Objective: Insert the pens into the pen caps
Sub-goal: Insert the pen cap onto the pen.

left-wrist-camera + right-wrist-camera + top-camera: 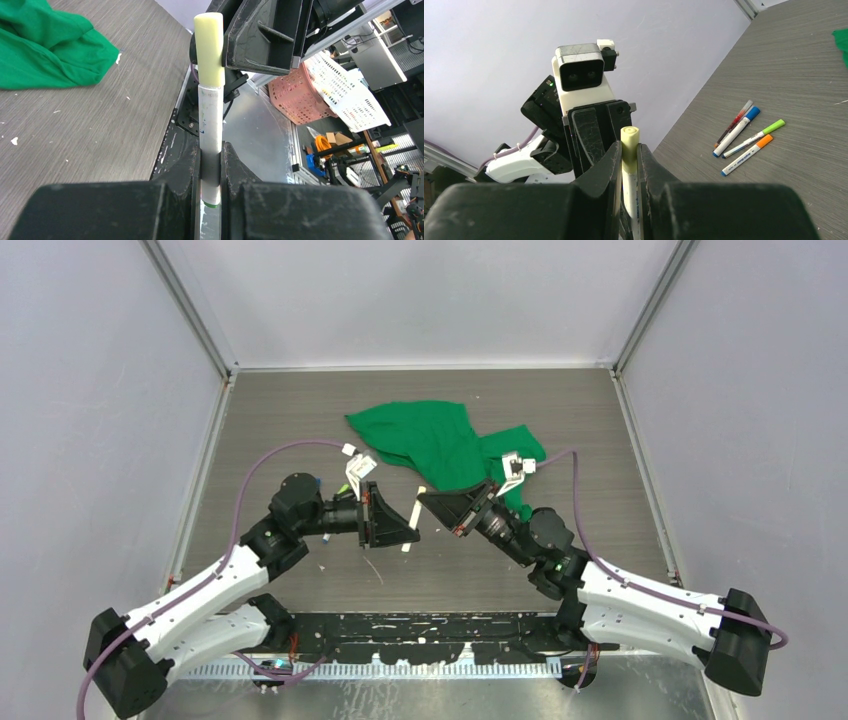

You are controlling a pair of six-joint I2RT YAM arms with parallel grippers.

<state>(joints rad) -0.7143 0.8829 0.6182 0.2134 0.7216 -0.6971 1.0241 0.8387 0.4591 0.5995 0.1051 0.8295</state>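
One white-barrelled pen with a pale yellow cap on its far end is held between both grippers above the table. My left gripper is shut on the white barrel near its green-ringed end. My right gripper is shut on the yellow cap, with the barrel running down between its fingers. In the top view the pen spans the gap between the left gripper and the right gripper. Several capped pens with blue, green, orange and dark caps lie together on the table.
A crumpled green cloth lies at the back middle of the table and also shows in the left wrist view. The left wrist camera faces the right wrist view. Grey walls enclose the table.
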